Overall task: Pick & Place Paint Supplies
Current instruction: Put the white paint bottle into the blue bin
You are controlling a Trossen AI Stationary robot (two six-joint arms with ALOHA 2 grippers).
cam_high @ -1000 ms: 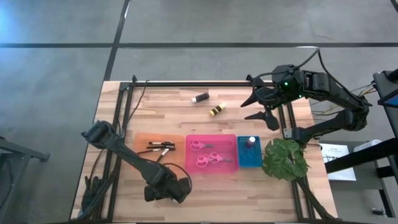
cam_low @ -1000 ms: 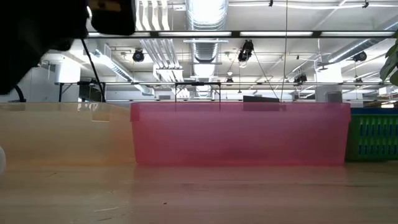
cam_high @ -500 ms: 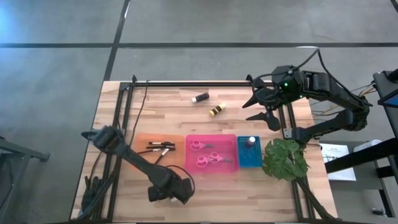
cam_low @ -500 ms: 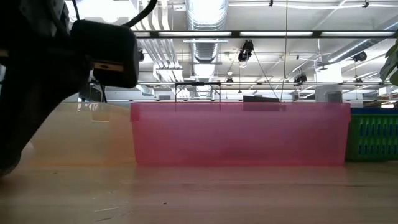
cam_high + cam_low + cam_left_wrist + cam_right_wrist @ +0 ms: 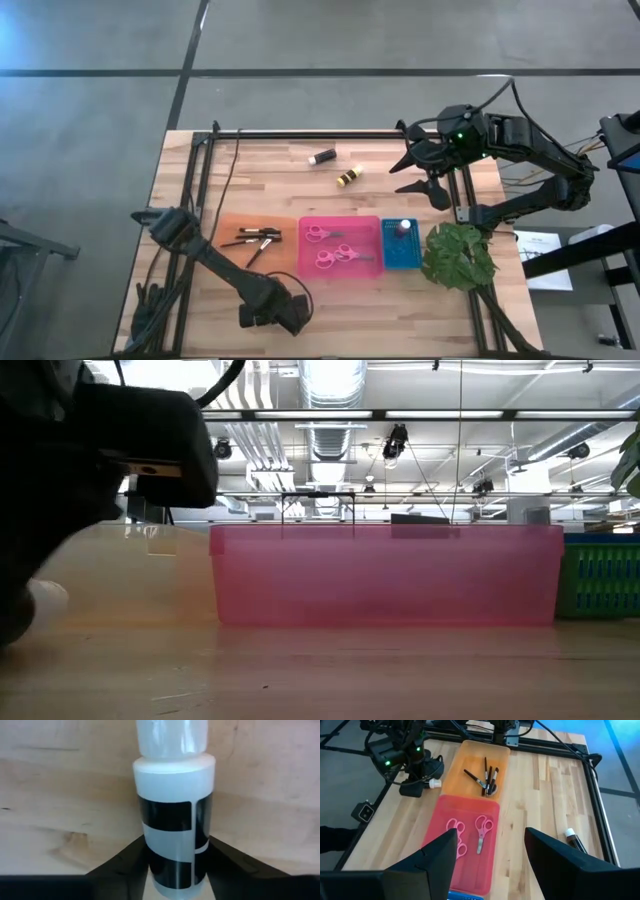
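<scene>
1. Left wrist view: a white paint bottle (image 5: 174, 820) with a black label is seen between the two dark fingers (image 5: 122, 862) of the left claw (image 5: 175, 870), lying on the worktop (image 5: 55, 800). The fingers stand on both sides of its lower body; whether they press on it or merely bracket it cannot be told.
2. High view: the left claw (image 5: 272, 310) is placed low at the near edge of the worktop (image 5: 190, 180), just in front of the orange tray (image 5: 228, 222) and the pink tray (image 5: 368, 225).
3. Right wrist view: the white cap of the bottle (image 5: 434, 783) is seen protruding from the left claw (image 5: 420, 782), beside the orange tray (image 5: 455, 775).
4. Several thin dark-handled brushes (image 5: 255, 238) are noted in the orange tray.
5. Three pink-handled scissors (image 5: 330, 246) are noted lying in the pink tray.
6. A blue tray (image 5: 390, 255) holds one small bottle (image 5: 403, 227); a green plant (image 5: 458, 255) stands just beside it.
7. Two more bottles lie loose on the far part of the worktop: a dark one (image 5: 322, 157) and a yellow-and-black one (image 5: 348, 178).
8. The right claw (image 5: 420, 176) is held above the far right of the worktop, fingers spread wide, nothing between them.
</scene>
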